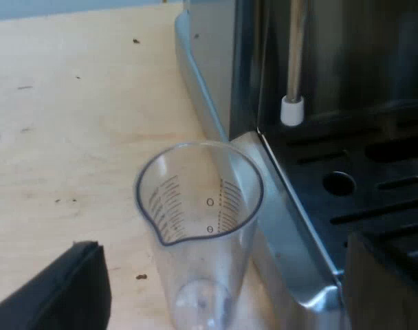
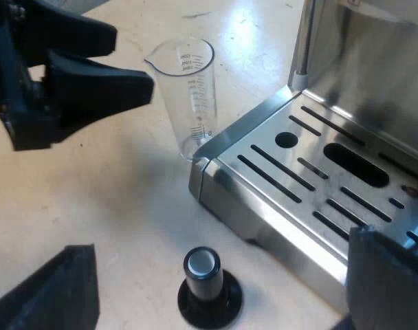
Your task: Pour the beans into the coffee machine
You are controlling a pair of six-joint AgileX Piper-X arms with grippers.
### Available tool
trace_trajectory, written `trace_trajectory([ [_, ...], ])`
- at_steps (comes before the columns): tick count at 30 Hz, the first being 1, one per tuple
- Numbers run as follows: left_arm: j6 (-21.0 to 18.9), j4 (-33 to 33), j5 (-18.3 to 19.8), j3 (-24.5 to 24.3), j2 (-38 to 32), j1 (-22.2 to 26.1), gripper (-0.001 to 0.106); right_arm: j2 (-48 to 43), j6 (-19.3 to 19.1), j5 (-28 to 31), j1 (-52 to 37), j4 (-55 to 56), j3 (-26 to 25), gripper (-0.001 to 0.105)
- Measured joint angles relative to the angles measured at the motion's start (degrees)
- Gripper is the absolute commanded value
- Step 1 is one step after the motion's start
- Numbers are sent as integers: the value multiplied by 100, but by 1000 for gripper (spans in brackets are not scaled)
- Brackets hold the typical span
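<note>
The step in hand looks like backing away from the measuring glass, already set down and let go. To do it well, the left tool should stay open, with one finger on each side of the glass wall, until it is clear. It should draw back gently and squarely, so the thin clear plastic neither tips nor slides against the coffee machine. That tool is spread wide: its two black fingers flank the glass without touching it, and it holds nothing. The glass stands upright on the wooden surface, just beside the corner of the machine's drip tray and perhaps touching it. No beans are visible inside, so it looks empty. The right tool is also spread wide and empty. It sits over a tamper with a black base, which stands on the surface near the machine's front edge. Farther in, the machine's steam pipe, tipped in white, hangs over the tray.
</note>
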Motion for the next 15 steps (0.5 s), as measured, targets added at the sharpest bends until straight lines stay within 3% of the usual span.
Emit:
trace_trajectory([
  [6, 5, 1216, 39, 0, -1416, 0, 71, -639, 73, 79, 0, 665, 0, 77],
  [11, 15, 1812, 47, 0, -2072, 0, 71, -1200, 180, 115, 0, 1128, 0, 77],
  [12, 13, 2357, 47, -46, -2693, 0, 71, -1360, 246, 127, 0, 1271, 0, 77],
  [15, 13, 3095, 47, -350, -3124, 0, 71, -1673, 279, 266, 0, 1615, 0, 77],
])
